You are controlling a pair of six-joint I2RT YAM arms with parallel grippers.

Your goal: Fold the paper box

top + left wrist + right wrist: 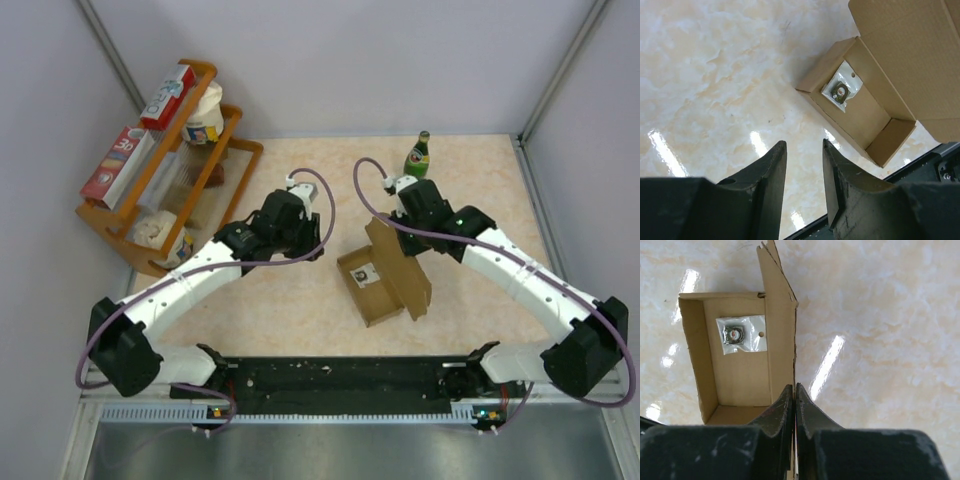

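The brown paper box (pixel 385 297) lies open in the middle of the table, its lid flap (pixel 402 262) standing upright on the right side. A small clear bag with a metal part (pixel 366 275) lies inside. My right gripper (pixel 398 222) is shut on the lid's top edge; in the right wrist view (pixel 793 386) the jaws pinch the thin cardboard edge (pixel 781 315) beside the tray (pixel 740 375). My left gripper (pixel 303 243) is open and empty, hovering left of the box. In the left wrist view (pixel 804 142) the box (pixel 867 112) lies up right, apart from the fingers.
A green bottle (pixel 417 156) stands behind the right gripper at the back. A wooden rack (pixel 235 150) with red-and-white cartons (pixel 166 96) and cups stands at the back left. A black rail (pixel 340 378) runs along the near edge. Walls enclose the table.
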